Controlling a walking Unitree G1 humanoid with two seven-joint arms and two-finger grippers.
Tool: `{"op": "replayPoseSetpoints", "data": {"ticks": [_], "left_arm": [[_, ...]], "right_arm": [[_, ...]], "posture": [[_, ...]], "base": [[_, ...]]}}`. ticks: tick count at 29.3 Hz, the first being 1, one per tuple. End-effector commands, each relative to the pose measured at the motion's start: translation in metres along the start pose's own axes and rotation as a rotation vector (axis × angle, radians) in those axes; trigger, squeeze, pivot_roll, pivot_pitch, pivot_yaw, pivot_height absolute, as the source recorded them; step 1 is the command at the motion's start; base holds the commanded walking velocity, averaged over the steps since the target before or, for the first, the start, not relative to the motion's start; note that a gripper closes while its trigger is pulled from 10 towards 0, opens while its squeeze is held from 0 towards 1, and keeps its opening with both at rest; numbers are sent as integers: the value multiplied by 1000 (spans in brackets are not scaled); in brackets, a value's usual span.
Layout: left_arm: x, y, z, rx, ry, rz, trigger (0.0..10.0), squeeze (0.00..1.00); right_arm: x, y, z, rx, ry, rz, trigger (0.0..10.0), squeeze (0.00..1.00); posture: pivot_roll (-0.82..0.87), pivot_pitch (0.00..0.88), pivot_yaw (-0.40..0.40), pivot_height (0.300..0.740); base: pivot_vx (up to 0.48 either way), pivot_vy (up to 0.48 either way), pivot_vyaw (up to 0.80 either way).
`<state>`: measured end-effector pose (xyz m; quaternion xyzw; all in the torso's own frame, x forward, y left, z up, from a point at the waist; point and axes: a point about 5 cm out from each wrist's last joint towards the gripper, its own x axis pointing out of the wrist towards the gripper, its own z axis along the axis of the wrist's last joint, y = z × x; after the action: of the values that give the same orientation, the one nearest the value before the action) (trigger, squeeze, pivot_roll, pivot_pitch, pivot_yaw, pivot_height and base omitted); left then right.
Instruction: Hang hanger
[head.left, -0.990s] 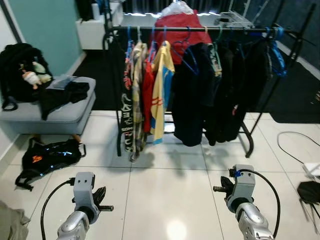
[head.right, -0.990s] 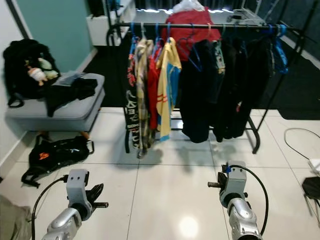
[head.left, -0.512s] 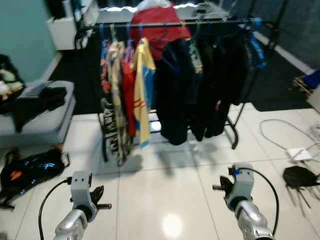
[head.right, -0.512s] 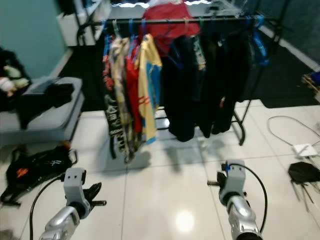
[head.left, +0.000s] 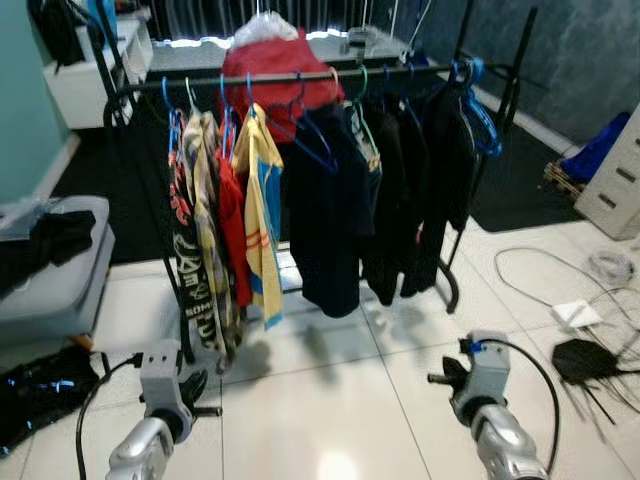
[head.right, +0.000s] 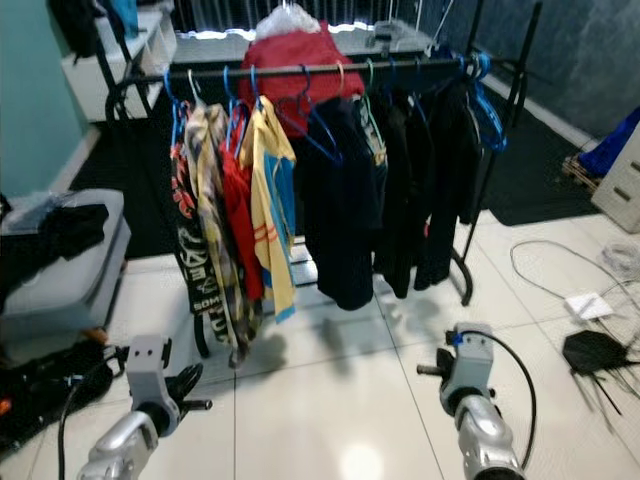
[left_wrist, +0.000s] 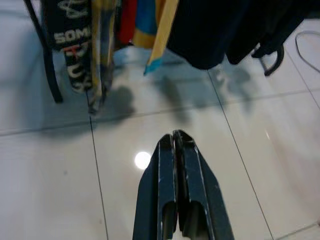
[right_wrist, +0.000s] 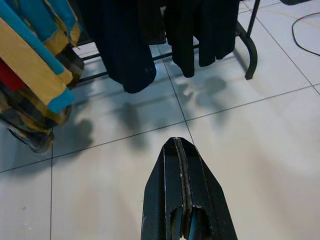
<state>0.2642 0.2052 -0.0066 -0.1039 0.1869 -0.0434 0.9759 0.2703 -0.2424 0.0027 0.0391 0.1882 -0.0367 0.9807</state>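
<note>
Our view has swung right since a moment ago: the grey bench (head.left: 55, 280) has slid toward the left edge and cables (head.left: 560, 285) now show on the floor, so we judge we are turning to search. The clothes rack (head.left: 300, 78) stands ahead, its rail running left to right, full of garments. An empty blue hanger (head.left: 484, 115) hangs at its right end, hook up. Our left claw (left_wrist: 176, 145) and right claw (right_wrist: 178, 147) are pressed closed, holding nothing.

Clothes rack (head.left: 300, 78) full of hanging garments (head.left: 330, 200)
</note>
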Motion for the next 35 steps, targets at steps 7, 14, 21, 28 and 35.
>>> {"op": "replayPoseSetpoints", "data": {"ticks": [7, 14, 21, 28, 35], "left_arm": [[-5, 5, -7, -7, 25, 15, 10000, 0], [-5, 5, -7, -8, 26, 17, 10000, 0], [-4, 7, -7, -7, 30, 24, 10000, 0], [-5, 9, -7, -4, 35, 35, 10000, 0], [-5, 10, -7, -1, 36, 43, 10000, 0]], "right_arm": [[1, 6, 3, -22, -23, 30, 10000, 0], [1, 4, 2, 5, -19, 15, 10000, 0], [1, 3, 2, 7, -14, 13, 10000, 0], [0, 3, 0, 11, -13, 17, 10000, 0], [0, 2, -1, 14, -7, 16, 10000, 0]], "posture": [[-30, 85, -17, 740], [-31, 86, -20, 740], [-31, 90, -22, 740], [-32, 93, -20, 740], [-32, 93, -21, 740]], "base": [[369, 0, 343], [372, 0, 114], [371, 0, 0], [368, 0, 0], [357, 0, 0]]}}
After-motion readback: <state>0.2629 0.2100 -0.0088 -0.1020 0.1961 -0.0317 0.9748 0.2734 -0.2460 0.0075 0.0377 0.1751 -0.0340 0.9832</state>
